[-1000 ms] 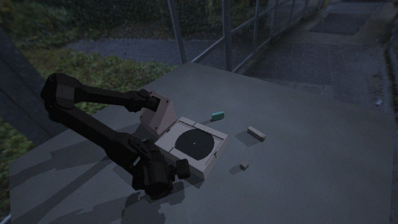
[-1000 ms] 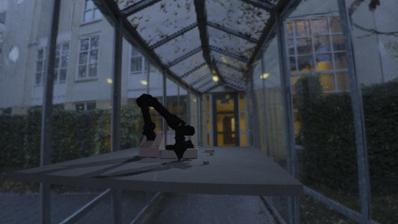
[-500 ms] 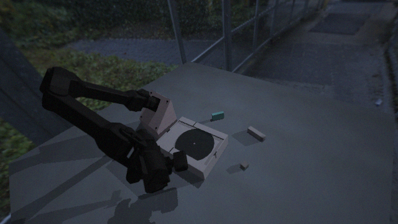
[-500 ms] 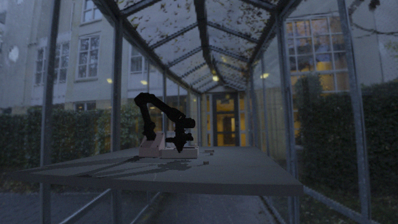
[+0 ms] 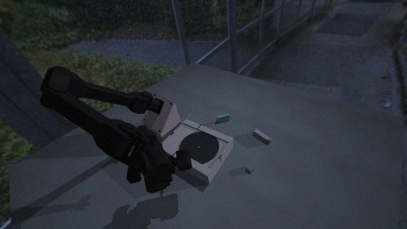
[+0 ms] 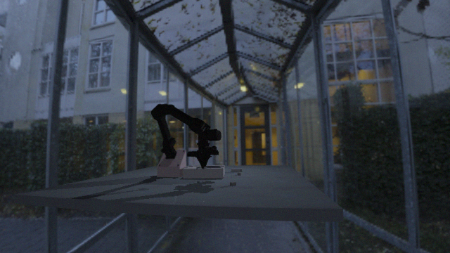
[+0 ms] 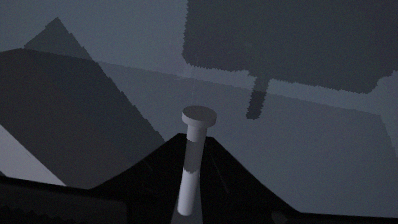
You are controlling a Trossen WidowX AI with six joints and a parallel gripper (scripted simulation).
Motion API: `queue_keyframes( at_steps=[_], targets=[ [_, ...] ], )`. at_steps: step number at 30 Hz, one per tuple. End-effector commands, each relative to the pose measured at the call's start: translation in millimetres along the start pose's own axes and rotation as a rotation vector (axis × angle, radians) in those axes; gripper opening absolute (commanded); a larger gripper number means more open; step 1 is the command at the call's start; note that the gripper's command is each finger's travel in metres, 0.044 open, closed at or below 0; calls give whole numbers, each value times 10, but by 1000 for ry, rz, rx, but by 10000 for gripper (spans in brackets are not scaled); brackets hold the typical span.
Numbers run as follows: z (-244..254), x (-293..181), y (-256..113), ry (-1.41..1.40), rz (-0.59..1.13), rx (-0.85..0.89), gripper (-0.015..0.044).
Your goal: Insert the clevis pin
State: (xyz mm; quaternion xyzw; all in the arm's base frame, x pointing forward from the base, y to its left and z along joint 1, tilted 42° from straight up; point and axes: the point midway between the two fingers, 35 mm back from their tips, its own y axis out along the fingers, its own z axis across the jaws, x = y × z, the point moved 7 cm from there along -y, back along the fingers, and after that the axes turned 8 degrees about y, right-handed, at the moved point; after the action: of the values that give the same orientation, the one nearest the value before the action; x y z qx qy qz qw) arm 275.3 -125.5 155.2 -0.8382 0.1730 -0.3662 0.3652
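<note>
My gripper point(image 6: 204, 166) point(image 7: 194, 144) is shut on the steel clevis pin point(image 7: 195, 157), and its fingertips are above the table on the near side of the tray. In the wrist view the pin's round head sticks out past the fingertips and its shank runs between the black fingers. The pin cannot be made out in the top and exterior views. The dark, wide disc point(image 5: 206, 143) lies flat inside the pale rimmed tray point(image 5: 194, 175) point(image 6: 211, 173), with a small light spot at its middle hole. The arm hides the tray's left corner in the top view. The tray's pin hole is not distinguishable.
The arm's pinkish base point(image 5: 172, 122) point(image 6: 170, 170) stands against the tray's far-left side. A teal block point(image 5: 222, 118) lies behind the tray. A long pale block point(image 5: 261, 137) and a small block point(image 5: 249, 169) lie to its right. Arm shadows darken the near table.
</note>
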Motion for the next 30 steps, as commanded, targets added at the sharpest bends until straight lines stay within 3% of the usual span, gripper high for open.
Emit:
queue_keyframes(
  at_steps=[1,30],
  targets=[
    [0,-3,12,6,-1,-5,0],
    [-3,-1,478,13,-2,-7,0]
  ],
)
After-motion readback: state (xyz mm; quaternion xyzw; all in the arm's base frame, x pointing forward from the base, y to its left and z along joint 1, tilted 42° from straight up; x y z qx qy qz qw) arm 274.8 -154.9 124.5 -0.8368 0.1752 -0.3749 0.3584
